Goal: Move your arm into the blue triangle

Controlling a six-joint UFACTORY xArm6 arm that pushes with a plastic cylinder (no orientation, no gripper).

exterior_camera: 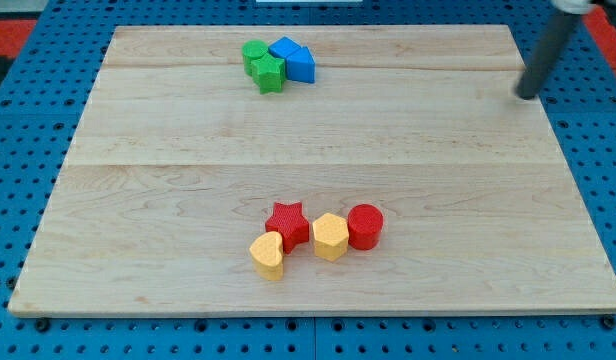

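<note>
**A:** In the camera view, where was my tip [529,96] found, and was anything gripped?

**B:** It was seen near the board's [168,200] top right corner, just at the right edge, well apart from every block; nothing could be gripped, since a bare rod [550,45] was fitted, with no jaws to be apart or together.

**A:** And the blue triangle [301,66]?

**B:** It was placed near the top edge, somewhat left of centre, on the right-hand side of a tight cluster; it was touched by a second blue block [284,47] behind it and had the green star close by to its left.

**A:** How would the step best be done?

**B:** A nearly straight slide toward the left edge, kept close to the top edge, was judged best; the triangle's right face was left open, so it could be met first; a slow approach was advised, lest the cluster be scattered.

**A:** The count?

**B:** Eight blocks were counted: two blue, two green, a red star [287,224], a red cylinder [365,226], a yellow heart [268,255], a yellow hexagon [330,236]; the last four were grouped nearer the bottom edge.
</note>
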